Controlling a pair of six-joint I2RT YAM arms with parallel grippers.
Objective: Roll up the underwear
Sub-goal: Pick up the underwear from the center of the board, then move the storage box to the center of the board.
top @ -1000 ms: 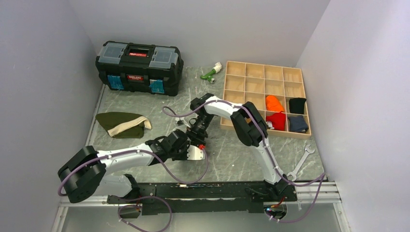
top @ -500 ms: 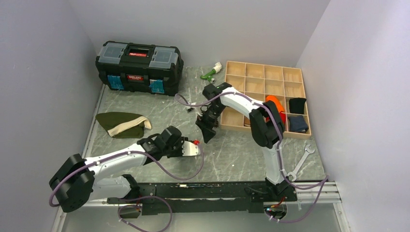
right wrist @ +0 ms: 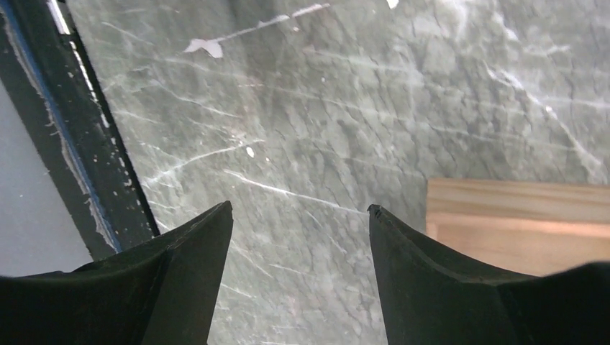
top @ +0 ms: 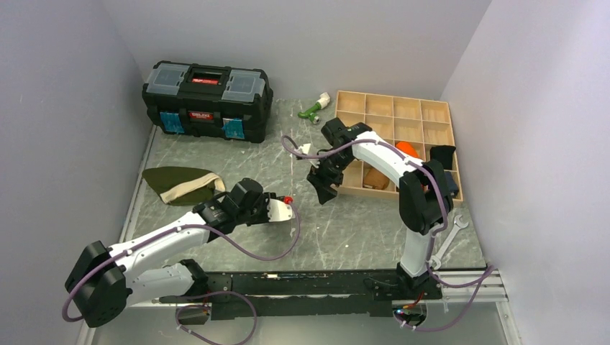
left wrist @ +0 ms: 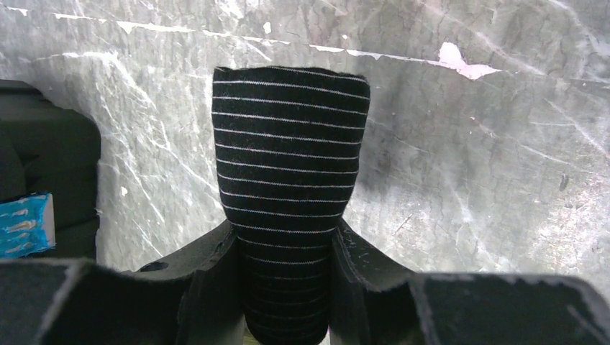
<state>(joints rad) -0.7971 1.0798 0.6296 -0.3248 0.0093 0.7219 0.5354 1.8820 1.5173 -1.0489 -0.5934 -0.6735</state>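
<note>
Right arm drawn back toward the wooden tray [top: 389, 93], right gripper [right wrist: 298, 215] jaws wide apart and empty above the table [right wrist: 324, 108], only the left wrist view shows the underwear [left wrist: 288, 158], rolled, clamped in the left gripper [left wrist: 285, 248], long axis straight out from the fingers, free end pointing away.

The overhead camera sat high behind both arm bases, looking down and forward over the whole grey-green marbled tabletop [top: 345, 230]. The left wrist camera looked along the left gripper [left wrist: 286, 237], very close to the black grey-striped knit underwear [left wrist: 288, 165] filling mid-frame; the black plastic toolbox [left wrist: 43, 180] at its left edge also lay upper left overhead. The right wrist camera faced down past the right gripper [right wrist: 298, 215], near the tabletop; the pale wooden compartment tray [right wrist: 518, 223] at its lower right appeared upper right overhead.
</note>
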